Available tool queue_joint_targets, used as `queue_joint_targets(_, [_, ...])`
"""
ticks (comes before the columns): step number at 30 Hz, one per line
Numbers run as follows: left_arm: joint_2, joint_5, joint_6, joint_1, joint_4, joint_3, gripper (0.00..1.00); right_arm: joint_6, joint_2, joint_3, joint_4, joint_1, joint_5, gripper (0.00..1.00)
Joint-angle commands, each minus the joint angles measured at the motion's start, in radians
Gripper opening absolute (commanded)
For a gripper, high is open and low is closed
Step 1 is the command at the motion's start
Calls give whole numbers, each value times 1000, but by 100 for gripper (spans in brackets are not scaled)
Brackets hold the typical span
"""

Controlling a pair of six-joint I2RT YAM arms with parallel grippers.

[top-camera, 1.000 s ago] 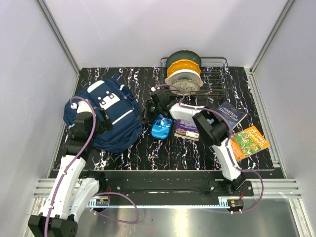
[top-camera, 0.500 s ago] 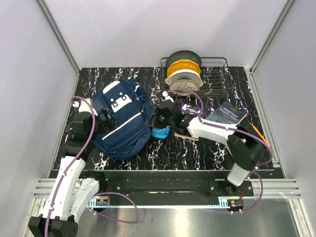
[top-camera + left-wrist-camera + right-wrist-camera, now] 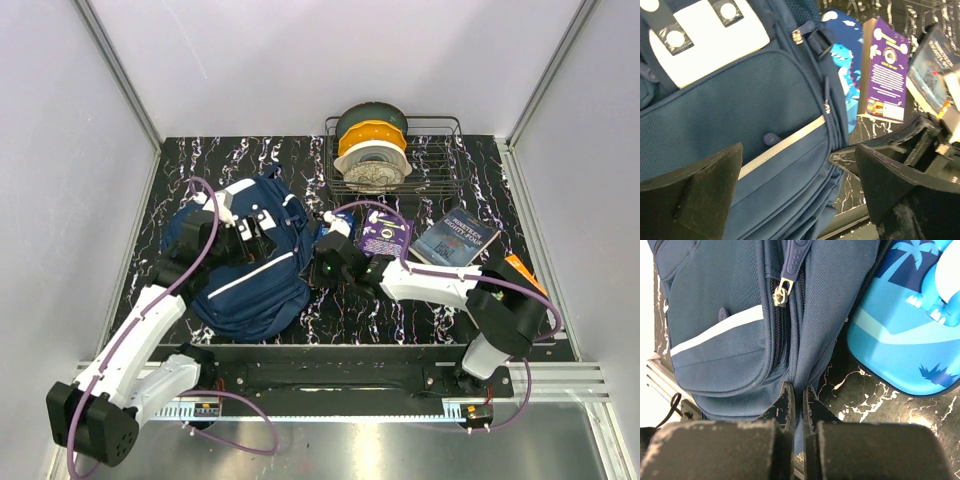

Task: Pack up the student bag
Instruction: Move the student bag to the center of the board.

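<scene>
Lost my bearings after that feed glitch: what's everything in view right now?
student bag: one, navy and white, table's left
pencil case: one, bright blue, between bag and purple book
purple book: one, centre
dark blue book: one, right of purple
orange book: one, right edge, partly hidden
wire basket: one, black, far right
spools: three, green, orange, white, in basket
table: one, black marbled
left gripper: open, over bag
right gripper: shut on bag's fabric

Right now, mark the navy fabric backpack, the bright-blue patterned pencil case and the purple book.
navy fabric backpack (image 3: 245,295), top view, front pocket.
bright-blue patterned pencil case (image 3: 900,340), right wrist view, lid.
purple book (image 3: 887,75), left wrist view, cover.
</scene>
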Motion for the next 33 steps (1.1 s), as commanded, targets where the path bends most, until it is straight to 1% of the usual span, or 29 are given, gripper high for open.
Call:
queue_joint_targets(1, [-79, -168, -123, -9, -47, -8, 99, -8, -58, 46, 43, 11, 98, 0])
queue_joint_targets(2, [-110, -228, -143, -11, -85, -18, 99, -17, -60, 54, 12, 11, 109, 0])
queue_joint_targets(3, [-147, -341, -167, -9, -112, -25, 99, -18, -61, 60, 3, 11, 120, 0])
queue_joint_targets(4, [-206, -393, -210, -6, -163, -37, 99, -23, -63, 64, 0, 10, 126, 0])
queue_joint_targets(6, [-256, -501, -264, 6, -230, -44, 99, -29, -61, 67, -6, 11, 126, 0])
queue_joint_targets(7, [-260, -515, -313, 15, -283, -50, 99, -28, -55, 72, -8, 8, 120, 0])
queue_joint_targets(8, [-260, -517, -330, 26, -305, -53, 99, -28, -51, 77, -9, 2, 112, 0])
queue_joint_targets(11, [-225, -495, -366, 92, -368, -68, 99, -12, -40, 87, -42, -27, 76, 0])
queue_joint_targets(12, [-208, -460, -366, 139, -371, -73, 99, -6, -40, 90, -42, -68, 30, 0])
queue_joint_targets(15, [-198, -386, -378, 204, -363, -105, 99, -14, -32, 127, -28, -160, -94, 0])
queue_joint_targets(18, [-213, -334, -424, 245, -348, -163, 99, -43, -34, 173, -32, -191, -135, 0])
queue_joint_targets(22, [-285, -288, -490, 255, -308, -254, 99, -69, -17, 219, -52, -211, -171, 0])
queue_joint_targets(24, [-311, -250, -497, 255, -290, -283, 99, -66, -8, 228, -54, -213, -185, 0])
queue_joint_targets(27, [-323, -176, -514, 255, -221, -355, 99, -49, 8, 230, -52, -219, -208, 0])
queue_joint_targets(29, [-335, -120, -525, 256, -127, -418, 99, -38, 8, 229, -43, -219, -224, 0])
queue_joint_targets(31, [-366, -113, -539, 256, -45, -472, 99, -32, 2, 224, -37, -219, -242, 0])
queue_joint_targets(33, [-391, -127, -544, 255, -14, -490, 99, -25, -5, 216, -37, -217, -259, 0])
